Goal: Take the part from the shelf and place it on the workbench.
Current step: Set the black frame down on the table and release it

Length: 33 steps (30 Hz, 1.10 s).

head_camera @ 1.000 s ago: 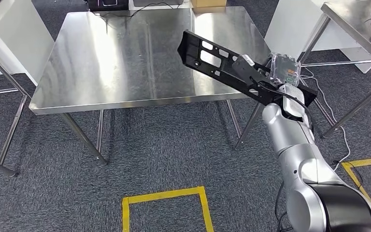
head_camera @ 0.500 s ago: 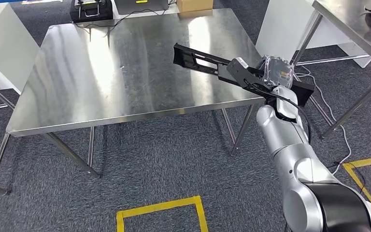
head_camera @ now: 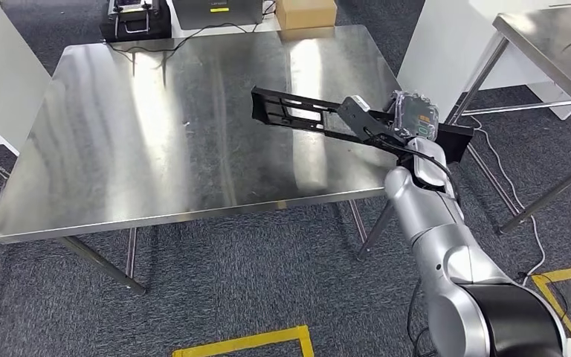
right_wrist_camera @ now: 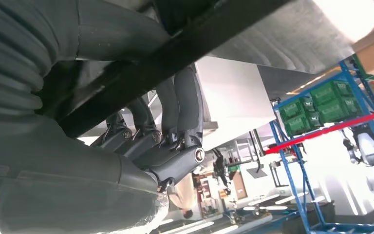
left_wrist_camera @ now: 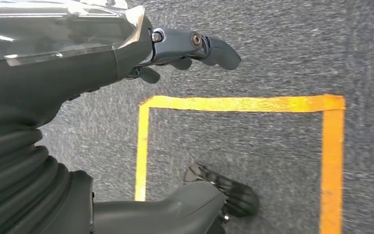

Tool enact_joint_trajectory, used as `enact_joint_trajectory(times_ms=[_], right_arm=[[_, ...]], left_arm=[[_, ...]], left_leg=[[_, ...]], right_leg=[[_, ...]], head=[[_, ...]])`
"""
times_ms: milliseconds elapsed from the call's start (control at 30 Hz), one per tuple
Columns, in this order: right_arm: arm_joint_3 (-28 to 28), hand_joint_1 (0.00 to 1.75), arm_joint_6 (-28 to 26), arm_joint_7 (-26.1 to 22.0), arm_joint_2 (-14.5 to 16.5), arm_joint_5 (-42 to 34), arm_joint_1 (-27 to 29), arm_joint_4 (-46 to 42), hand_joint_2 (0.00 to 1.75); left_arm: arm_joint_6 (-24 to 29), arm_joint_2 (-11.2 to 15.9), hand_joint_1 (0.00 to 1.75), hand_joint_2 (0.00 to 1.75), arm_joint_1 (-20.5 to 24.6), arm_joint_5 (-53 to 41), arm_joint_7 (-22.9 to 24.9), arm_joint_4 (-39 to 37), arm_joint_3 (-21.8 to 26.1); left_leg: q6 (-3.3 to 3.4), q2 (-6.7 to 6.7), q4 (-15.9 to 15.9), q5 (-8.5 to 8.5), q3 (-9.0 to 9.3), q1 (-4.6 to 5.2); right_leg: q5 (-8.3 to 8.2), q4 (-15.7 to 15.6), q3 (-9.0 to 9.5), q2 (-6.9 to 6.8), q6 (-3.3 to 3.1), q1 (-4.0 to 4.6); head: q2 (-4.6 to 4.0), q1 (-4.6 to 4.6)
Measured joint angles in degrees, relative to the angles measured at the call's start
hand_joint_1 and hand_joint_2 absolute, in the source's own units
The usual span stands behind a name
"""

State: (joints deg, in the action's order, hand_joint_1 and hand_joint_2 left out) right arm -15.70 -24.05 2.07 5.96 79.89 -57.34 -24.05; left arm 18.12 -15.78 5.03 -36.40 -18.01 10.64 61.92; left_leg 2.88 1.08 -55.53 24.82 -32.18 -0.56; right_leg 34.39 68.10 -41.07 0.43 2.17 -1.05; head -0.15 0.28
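Observation:
A long flat black plastic part [head_camera: 301, 115] with cut-outs is held out over the right side of the steel workbench [head_camera: 156, 126]. My right hand [head_camera: 386, 123] grips it near its right end, above the bench's right edge. The part hangs above the surface, nearly level. In the right wrist view the fingers [right_wrist_camera: 175, 122] wrap around the black bar [right_wrist_camera: 185, 46]. My left hand [left_wrist_camera: 185, 48] hangs over the grey carpet with its fingers curled and nothing in them.
A cardboard box [head_camera: 306, 11] and black equipment cases [head_camera: 135, 18] sit beyond the bench's far edge. A second steel table [head_camera: 550, 52] stands at the right, with cables on the floor. Yellow floor tape [head_camera: 245, 341] marks the carpet in front.
The whole view has shifted as I moved closer to the bench. The part has tilted from slanted to nearly level and now reaches further over the bench top.

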Motion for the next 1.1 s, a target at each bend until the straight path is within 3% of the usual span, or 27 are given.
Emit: enact_joint_trajectory(times_ms=[33, 67, 100, 133, 167, 233, 300, 333, 400, 467, 500, 533, 600, 633, 667, 733, 800, 900, 933, 967, 1033, 1100], right_arm=[[-0.01, 1.75, 0.03, 0.04, -0.05, 0.01, 0.05, 0.09, 1.75], [-0.02, 1.75, 0.06, 0.06, -0.08, 0.03, 0.07, 0.21, 1.75], [-0.03, 1.75, 0.14, 0.06, -0.03, 0.1, 0.09, 0.32, 1.75], [-0.04, 1.75, 0.22, 0.09, 0.08, 0.2, 0.06, 0.39, 1.75], [-0.06, 1.75, 0.28, 0.13, 0.23, 0.31, -0.05, 0.43, 1.75], [-0.07, 1.75, 0.36, 0.25, 0.55, 0.51, -0.4, 0.35, 1.75], [-0.12, 1.75, 0.53, 0.31, 0.85, 0.74, -0.74, 0.3, 1.75], [-0.15, 1.75, 0.64, 0.33, 1.02, 0.84, -0.79, 0.31, 1.75], [-0.22, 1.75, 0.91, 0.36, 1.29, 0.99, -0.63, 0.4, 1.75], [-0.25, 1.75, 1.13, 0.57, 1.37, 1.2, -0.34, 0.54, 1.75], [-0.25, 1.75, 1.19, 0.68, 1.41, 1.3, -0.24, 0.61, 1.75], [-0.26, 1.75, 1.23, 0.75, 1.5, 1.43, -0.17, 0.66, 1.75], [-0.4, 1.75, 1.31, 0.76, 1.76, 1.63, -0.05, 0.84, 1.75], [-0.49, 1.75, 1.34, 0.78, 1.93, 1.72, 0.01, 0.92, 1.75], [-0.58, 1.75, 1.38, 0.8, 2.08, 1.78, 0.02, 0.99, 1.75], [-0.64, 1.75, 1.38, 0.9, 2.34, 1.87, -0.18, 0.96, 1.75], [-0.66, 1.75, 1.35, 1.02, 2.46, 1.96, -0.51, 0.89, 1.75], [-0.76, 1.75, 1.34, 1.11, 2.5, 2.03, -0.31, 1.03, 1.75], [-0.79, 1.75, 1.34, 1.14, 2.5, 2.03, -0.04, 1.12, 1.75], [-0.79, 1.75, 1.34, 1.19, 2.5, 2.03, 0.21, 1.2, 1.75], [-0.78, 1.75, 1.34, 1.27, 2.48, 2.03, 0.44, 1.27, 1.75], [-0.78, 1.75, 1.36, 1.31, 2.5, 2.03, 0.38, 1.3, 1.75]], left_arm=[[0.03, 0.01, 0.0, 1.75, -0.05, 0.03, 0.01, 0.0, 0.01], [0.09, 0.01, 0.0, 1.75, -0.07, 0.11, 0.04, 0.0, 0.01], [0.16, -0.03, 0.0, 1.75, -0.06, 0.22, 0.08, -0.01, 0.02], [0.28, -0.06, 0.0, 1.75, -0.05, 0.32, 0.15, -0.01, 0.04], [0.43, -0.09, 0.0, 1.75, 0.01, 0.4, 0.22, -0.01, 0.08], [0.66, -0.12, 0.0, 1.75, 0.15, 0.45, 0.33, 0.0, 0.23], [0.79, -0.13, 0.0, 1.75, 0.27, 0.48, 0.43, 0.0, 0.45], [0.86, -0.14, 0.0, 1.75, 0.27, 0.51, 0.53, -0.01, 0.59], [0.98, -0.15, 0.0, 1.75, 0.17, 0.58, 0.75, -0.02, 0.81], [1.08, -0.16, 0.0, 1.75, 0.05, 0.64, 0.95, -0.02, 0.92], [1.14, -0.16, 0.0, 1.75, 0.01, 0.7, 1.01, -0.02, 0.95], [1.2, -0.16, 0.0, 1.75, -0.03, 0.76, 1.11, -0.02, 0.99], [1.63, -0.17, 0.0, 1.75, -0.15, 0.97, 1.73, -0.03, 1.15], [2.0, -0.22, 0.0, 1.75, -0.16, 1.13, 2.38, -0.04, 1.26], [2.46, -0.29, 0.0, 1.75, -0.13, 1.32, 3.11, -0.06, 1.36], [3.1, -0.52, 0.0, 1.75, 0.09, 1.61, 4.29, -0.07, 1.51], [3.28, -0.66, 0.0, 1.75, 0.33, 1.71, 4.65, -0.08, 1.71], [3.28, -0.73, 0.0, 1.75, 0.69, 1.79, 4.67, -0.09, 2.14], [3.28, -0.75, 0.0, 1.75, 0.73, 1.82, 4.67, -0.09, 2.26], [3.28, -0.76, 0.0, 1.75, 0.73, 1.85, 4.67, -0.09, 2.33], [3.29, -0.78, 0.0, 1.75, 0.71, 1.93, 4.67, -0.09, 2.39], [3.22, -0.83, 0.0, 1.75, 0.72, 2.01, 4.64, -0.09, 2.45]], left_leg=[[-0.29, 0.07, 0.02, 0.89, 0.84, -0.07], [-0.61, 0.08, -0.12, 1.86, 1.85, -0.07], [-1.01, 0.06, -0.13, 2.79, 2.56, -0.02], [-1.43, 0.03, -0.16, 3.51, 3.3, 0.07], [-1.77, -0.01, -0.41, 3.99, 4.02, 0.14], [-2.29, -0.23, -2.78, 3.62, 3.42, -0.08], [-2.64, -0.58, -8.92, 2.38, -0.44, -0.4], [-2.83, -0.72, -12.4, 2.61, -3.08, -0.48], [-3.15, -0.81, -16.66, 6.3, -7.65, -0.49], [-3.15, -0.84, -15.85, 9.95, -9.97, -0.49], [-2.97, -0.85, -13.6, 9.58, -10.17, -0.48], [-2.67, -0.84, -10.31, 6.88, -9.91, -0.44], [-1.92, -0.76, -3.84, -1.8, -8.98, -0.21], [-1.61, -0.65, -2.16, -5.03, -8.54, -0.02], [-1.35, -0.57, -1.63, -6.43, -8.25, 0.24], [-0.85, -0.48, -1.78, -5.96, -7.48, 0.42], [-0.12, -0.51, -1.25, -5.43, -6.59, 0.25], [0.6, -0.39, -1.01, -4.34, -5.54, 0.22], [0.64, -0.23, -1.02, -3.95, -5.19, 0.26], [0.62, -0.04, -1.03, -3.6, -4.82, 0.32], [0.43, 0.34, -1.05, -2.96, -3.98, 0.39], [0.02, 0.59, -1.13, -2.36, -3.34, 0.61]], right_leg=[[-3.09, -3.96, 0.4, -0.34, 1.02, -0.27], [-7.19, -7.88, 0.85, -0.79, 1.95, -0.37], [-10.89, -10.66, 1.58, -1.21, 2.33, -0.29], [-13.58, -12.3, 2.13, -1.45, 2.14, -0.08], [-14.51, -12.74, 2.65, -1.53, 1.27, 0.02], [-14.07, -12.59, 3.81, -1.31, -0.67, -0.07], [-13.07, -12.57, 5.02, -1.06, -2.01, -0.1], [-12.47, -12.58, 5.61, -0.85, -2.46, 0.01], [-11.08, -12.6, 7.05, -0.46, -2.79, 0.24], [-9.46, -12.6, 9.01, -0.19, -2.79, 0.41], [-8.62, -12.6, 10.12, -0.11, -2.73, 0.46], [-7.77, -12.59, 11.25, -0.03, -2.61, 0.53], [-6.09, -12.32, 13.11, 0.25, -2.13, 0.86], [-5.28, -12.22, 13.56, 0.41, -1.78, 1.08], [-4.6, -12.21, 13.85, 0.53, -1.37, 1.2], [-3.51, -12.38, 14.21, 0.5, -0.57, 1.2], [-2.08, -9.81, 13.23, 0.28, -0.16, 1.06], [1.38, 1.43, 6.15, 0.15, -0.05, 0.9], [1.59, 3.95, 3.95, 0.14, 0.24, 0.88], [0.72, 4.22, 2.8, 0.13, 0.69, 0.84], [-3.73, -1.74, 3.7, 0.11, 1.67, 0.78], [-8.49, -9.52, 6.23, 0.11, 1.53, 0.97]], head=[[0.0, 0.05], [0.0, 0.08], [-0.01, 0.12], [-0.01, 0.08], [-0.01, -0.01], [0.0, -0.32], [0.0, -0.52], [0.0, -0.55], [0.0, -0.62], [0.0, -0.61], [0.0, -0.6], [0.0, -0.6], [0.0, -0.52], [0.0, -0.46], [0.0, -0.41], [0.0, -0.44], [0.0, -0.37], [0.0, -0.27], [0.0, -0.28], [0.0, -0.27], [0.0, -0.26], [0.0, -0.28]])
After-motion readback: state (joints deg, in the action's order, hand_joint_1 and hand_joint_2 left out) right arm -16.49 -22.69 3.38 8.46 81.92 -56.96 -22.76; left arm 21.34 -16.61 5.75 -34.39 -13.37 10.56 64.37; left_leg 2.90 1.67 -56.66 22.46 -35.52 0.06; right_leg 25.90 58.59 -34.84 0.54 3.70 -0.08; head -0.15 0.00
